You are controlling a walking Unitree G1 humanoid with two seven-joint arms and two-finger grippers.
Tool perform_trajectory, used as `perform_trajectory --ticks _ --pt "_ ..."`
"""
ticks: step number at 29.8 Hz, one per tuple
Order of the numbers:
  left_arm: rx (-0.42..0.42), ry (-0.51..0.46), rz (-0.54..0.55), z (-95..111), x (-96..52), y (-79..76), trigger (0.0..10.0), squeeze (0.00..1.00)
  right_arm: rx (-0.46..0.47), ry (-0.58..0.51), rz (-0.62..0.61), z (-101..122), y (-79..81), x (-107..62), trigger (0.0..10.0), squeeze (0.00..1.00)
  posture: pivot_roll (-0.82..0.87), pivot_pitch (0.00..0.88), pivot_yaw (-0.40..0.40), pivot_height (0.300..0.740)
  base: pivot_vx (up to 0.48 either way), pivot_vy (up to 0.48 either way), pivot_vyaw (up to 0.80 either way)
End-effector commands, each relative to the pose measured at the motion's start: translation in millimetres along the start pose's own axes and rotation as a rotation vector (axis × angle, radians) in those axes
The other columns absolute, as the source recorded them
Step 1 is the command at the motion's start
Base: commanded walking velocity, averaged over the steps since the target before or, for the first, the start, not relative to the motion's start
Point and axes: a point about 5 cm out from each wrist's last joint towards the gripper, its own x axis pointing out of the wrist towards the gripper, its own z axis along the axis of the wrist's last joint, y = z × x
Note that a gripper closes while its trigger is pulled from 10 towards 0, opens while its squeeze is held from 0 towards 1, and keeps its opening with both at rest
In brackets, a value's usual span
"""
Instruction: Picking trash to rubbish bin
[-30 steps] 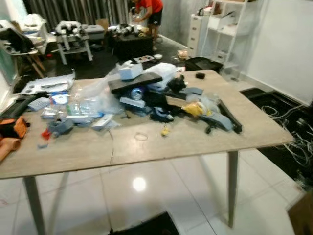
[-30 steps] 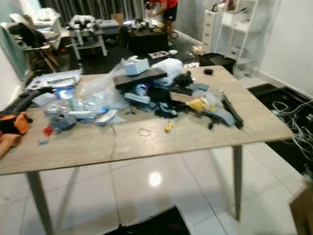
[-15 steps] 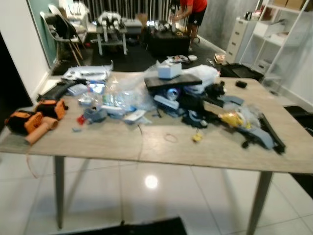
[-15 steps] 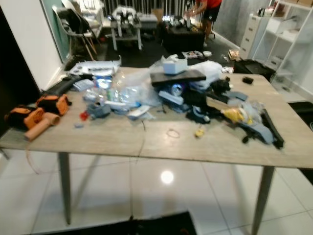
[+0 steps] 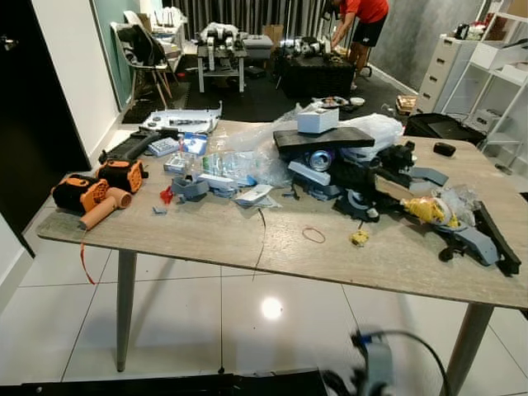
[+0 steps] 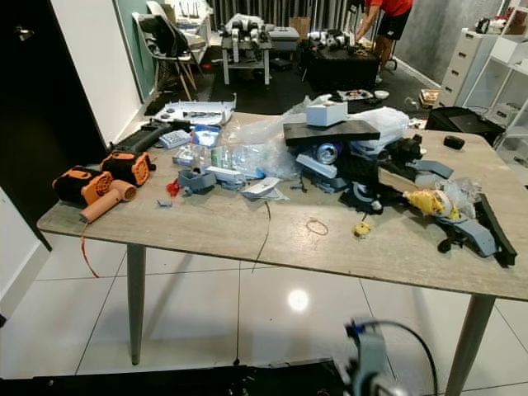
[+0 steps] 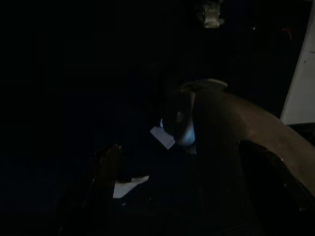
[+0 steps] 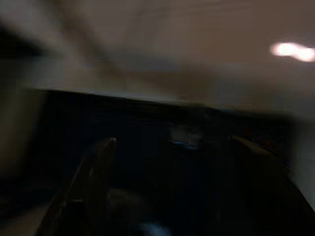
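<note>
Clutter is being shown heaped on a wooden table: clear plastic bags, a crushed can, a yellow wrapper, a rubber band. Orange tools are being seen at the table's left end. In the wrist views, the left gripper and right gripper are being held with fingers apart, nothing between them. A person is bending in the background.

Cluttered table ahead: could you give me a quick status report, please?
Both pincers low, nothing seen held. Table heaped with clutter: plastic bags, orange tools, rubber band. Person at far table, well clear.
</note>
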Motion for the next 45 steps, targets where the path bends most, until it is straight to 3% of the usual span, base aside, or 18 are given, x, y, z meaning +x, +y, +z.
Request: perform_trajectory --ticks 1,2,3,5,6,9,10,12,13,15,18,19,20,21,22,27,29,45 --pt "0.003 0.038 -0.004 -11.0 -0.9 -2.3 10.0 0.0 0.024 -0.063 0.234 17.1 14.5 4.0 10.0 0.0 -0.09 0.132 -0.011 0.74 0.0 0.0 0.0" --pt "0.002 0.038 -0.004 -11.2 -0.9 -2.5 10.0 0.0 0.029 -0.1 0.349 28.7 21.2 4.5 10.0 0.0 -0.09 0.132 -0.011 0.74 0.0 0.0 0.0" --pt "0.002 0.038 -0.004 -11.2 -0.9 -2.5 10.0 0.0 0.029 -0.1 0.349 28.7 21.2 4.5 10.0 0.0 -0.09 0.132 -0.011 0.74 0.0 0.0 0.0" --pt "-0.001 0.038 -0.003 -11.6 -0.9 -2.7 10.0 0.0 0.035 -0.193 0.532 50.6 31.9 1.4 10.0 0.0 -0.09 0.135 -0.011 0.74 0.0 0.0 0.0" --pt "-0.003 0.038 -0.002 -11.9 -1.1 -2.3 10.0 0.0 0.045 -0.307 0.607 74.7 37.8 -2.1 10.0 0.0 -0.09 0.139 -0.01 0.74 0.0 0.0 0.0" --pt "-0.004 0.038 -0.001 -12.2 -1.2 -2.0 10.0 0.0 0.05 -0.384 0.66 90.6 41.7 -5.8 10.0 0.0 -0.09 0.139 -0.01 0.74 0.0 0.0 0.0" --pt "-0.006 0.037 0.0 -12.5 -1.7 -0.9 10.0 0.0 0.051 -0.479 0.686 109.3 44.0 -9.6 10.0 0.0 -0.09 0.142 -0.01 0.74 0.0 0.0 0.0" --pt "-0.01 0.032 0.009 -12.9 -3.8 4.9 10.0 0.0 0.072 -0.726 0.515 161.8 33.0 -15.0 10.0 1.0 -0.09 0.144 -0.008 0.74 0.0 0.0 0.0" --pt "-0.011 0.03 0.012 -12.8 -4.5 6.7 10.0 0.0 0.085 -0.801 0.422 179.4 26.7 -17.9 10.0 1.0 -0.09 0.144 -0.008 0.74 0.0 0.0 0.0" --pt "-0.014 0.026 0.01 -12.2 -4.8 7.6 10.0 0.0 0.07 -0.833 0.348 189.4 22.1 -20.4 10.0 1.0 -0.09 0.144 -0.007 0.74 0.0 0.0 0.0" --pt "-0.015 0.016 0.002 -9.4 -4.2 6.8 10.0 0.0 -0.008 -0.822 0.152 199.4 13.2 -22.7 10.0 1.0 -0.08 0.146 -0.006 0.74 0.0 0.0 0.0" --pt "-0.015 0.016 0.002 -9.4 -4.2 6.8 10.0 0.0 -0.008 -0.822 0.152 199.4 13.2 -22.7 10.0 1.0 -0.08 0.146 -0.006 0.74 0.0 0.0 0.0" --pt "-0.014 0.013 -0.001 -8.5 -3.7 5.7 10.0 0.0 -0.018 -0.821 0.106 200.0 11.5 -22.8 10.0 0.5 -0.08 0.148 -0.007 0.74 0.0 0.0 0.0" --pt "-0.014 0.012 -0.003 -7.9 -3.3 4.9 10.0 0.0 -0.023 -0.822 0.074 200.5 10.3 -22.9 10.0 0.5 -0.08 0.148 -0.007 0.74 0.0 0.0 0.0" --pt "-0.019 0.007 -0.009 -7.5 -3.1 4.1 10.0 0.0 -0.059 -0.807 0.015 200.8 8.2 -23.5 10.0 0.0 -0.08 0.15 -0.005 0.74 0.0 0.0 0.0" --pt "-0.025 0.001 -0.04 -7.2 -2.8 1.5 10.0 0.0 -0.224 -0.777 -0.213 207.7 0.1 -29.3 10.0 0.0 -0.08 0.155 0.0 0.74 0.0 -0.049 0.0" --pt "-0.023 0.002 -0.048 -7.4 -2.7 0.8 10.0 0.0 -0.254 -0.777 -0.249 210.1 -1.0 -30.7 10.0 0.0 -0.08 0.155 0.0 0.74 0.0 -0.247 0.0" --pt "-0.035 -0.009 -0.05 -4.8 -2.3 0.6 10.0 0.0 -0.358 -0.752 -0.302 209.4 5.5 -23.4 10.0 0.0 -0.09 0.161 0.003 0.74 0.141 -0.353 0.0"
